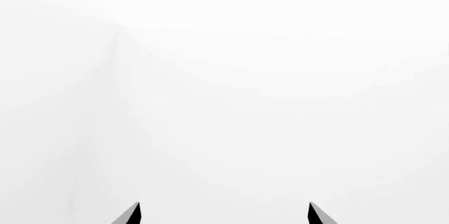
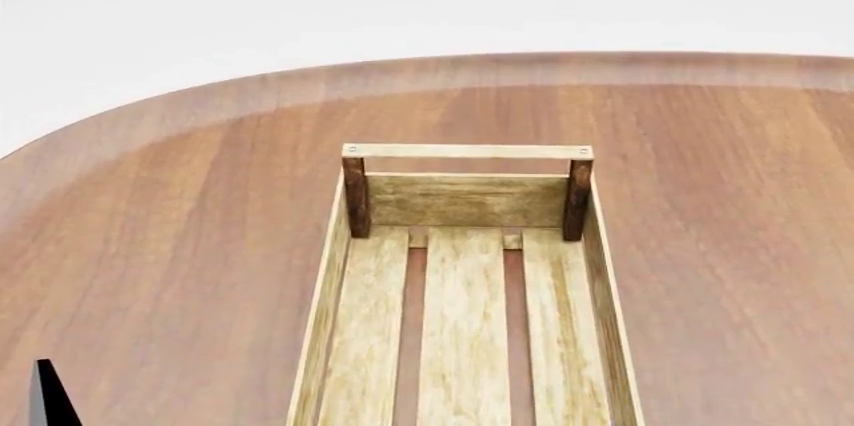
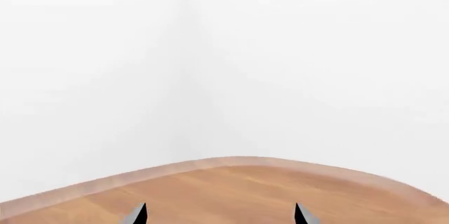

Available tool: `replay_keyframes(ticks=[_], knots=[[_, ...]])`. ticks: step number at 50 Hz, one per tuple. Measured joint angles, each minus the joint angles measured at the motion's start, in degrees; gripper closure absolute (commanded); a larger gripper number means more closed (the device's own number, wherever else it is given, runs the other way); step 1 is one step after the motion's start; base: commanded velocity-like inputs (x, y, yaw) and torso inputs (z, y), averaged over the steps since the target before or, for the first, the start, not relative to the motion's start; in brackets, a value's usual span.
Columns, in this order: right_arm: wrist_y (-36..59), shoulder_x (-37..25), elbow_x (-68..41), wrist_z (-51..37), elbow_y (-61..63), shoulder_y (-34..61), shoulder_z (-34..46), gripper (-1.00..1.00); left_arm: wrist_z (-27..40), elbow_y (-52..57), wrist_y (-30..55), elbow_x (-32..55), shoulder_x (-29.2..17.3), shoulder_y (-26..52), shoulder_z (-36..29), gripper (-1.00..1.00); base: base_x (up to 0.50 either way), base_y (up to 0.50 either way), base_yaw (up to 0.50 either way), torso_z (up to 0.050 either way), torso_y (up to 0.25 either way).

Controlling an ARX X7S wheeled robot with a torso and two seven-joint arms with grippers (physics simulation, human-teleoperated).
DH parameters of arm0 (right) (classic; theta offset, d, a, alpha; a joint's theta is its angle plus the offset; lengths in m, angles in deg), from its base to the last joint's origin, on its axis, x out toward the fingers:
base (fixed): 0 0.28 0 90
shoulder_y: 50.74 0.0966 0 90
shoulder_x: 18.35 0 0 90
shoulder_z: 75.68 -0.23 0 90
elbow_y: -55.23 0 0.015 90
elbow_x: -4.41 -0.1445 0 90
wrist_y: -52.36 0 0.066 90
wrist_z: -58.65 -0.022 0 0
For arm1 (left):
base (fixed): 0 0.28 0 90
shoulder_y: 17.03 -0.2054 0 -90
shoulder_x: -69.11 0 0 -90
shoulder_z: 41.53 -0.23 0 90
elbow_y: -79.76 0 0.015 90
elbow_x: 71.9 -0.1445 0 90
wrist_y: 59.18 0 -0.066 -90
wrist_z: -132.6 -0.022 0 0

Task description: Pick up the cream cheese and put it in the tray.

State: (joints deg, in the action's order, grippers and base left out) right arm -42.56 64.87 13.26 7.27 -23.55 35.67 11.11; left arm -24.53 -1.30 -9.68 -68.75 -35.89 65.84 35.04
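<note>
Cream cheese nowhere in any view. Tray lies lengthwise on round wooden desk, nothing on slats, far rail between dark posts. Left fingers spread, nothing between, white wall beyond. Right fingers spread over desk edge.

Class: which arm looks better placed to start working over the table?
Probably right: the right pincer faces the table; the left pincer faces only blank white. The cream cheese is unseen.
</note>
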Motion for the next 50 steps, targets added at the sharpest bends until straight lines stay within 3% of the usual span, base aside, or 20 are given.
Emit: replay_keyframes(ticks=[23, 50], knots=[[17.5, 3.2, 0.7, -9.5, 2.7, 3.0, -5.5, -1.00, 0.5, -0.7, -0.2, -0.2, -0.3, 0.2, -0.4, -1.00, 0.00, 0.00, 0.00, 0.000, 0.000], [24.4, 2.8, -6.2, -12.2, 3.8, 3.9, -9.0, -1.00, 1.2, -0.9, -0.4, -0.4, -0.6, 0.4, -0.8, -1.00, 0.00, 0.00, 0.00, 0.000, 0.000]])
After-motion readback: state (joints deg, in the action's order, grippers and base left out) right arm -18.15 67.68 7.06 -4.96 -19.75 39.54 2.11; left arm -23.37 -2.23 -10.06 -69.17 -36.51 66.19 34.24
